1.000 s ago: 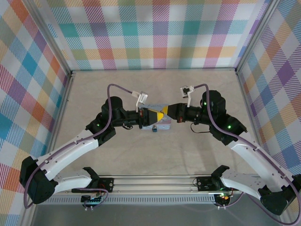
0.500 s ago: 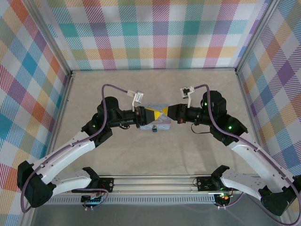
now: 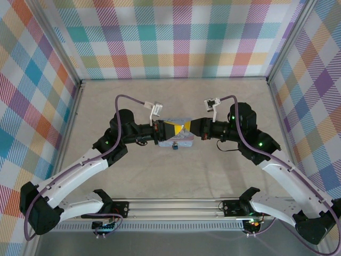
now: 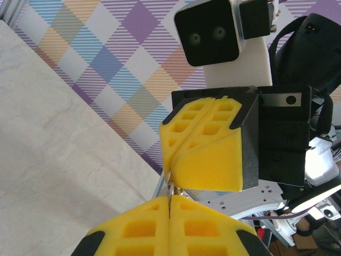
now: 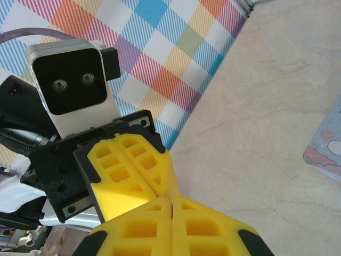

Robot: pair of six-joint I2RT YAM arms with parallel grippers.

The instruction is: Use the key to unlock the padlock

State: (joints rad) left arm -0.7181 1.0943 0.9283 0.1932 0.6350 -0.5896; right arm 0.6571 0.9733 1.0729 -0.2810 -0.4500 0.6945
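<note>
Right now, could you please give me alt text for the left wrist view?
Two shut yellow grippers meet tip to tip, the left gripper at the bottom and the right gripper above it, with a thin metal key caught between their tips. Behind are a plaid wall and pale table.

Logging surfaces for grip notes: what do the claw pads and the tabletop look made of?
Claw pads: matte yellow, moulded with hollow cells, likely foam or soft plastic. Tabletop: pale beige with faint marble-like veins, low sheen; stone or laminate, cannot tell.
</note>
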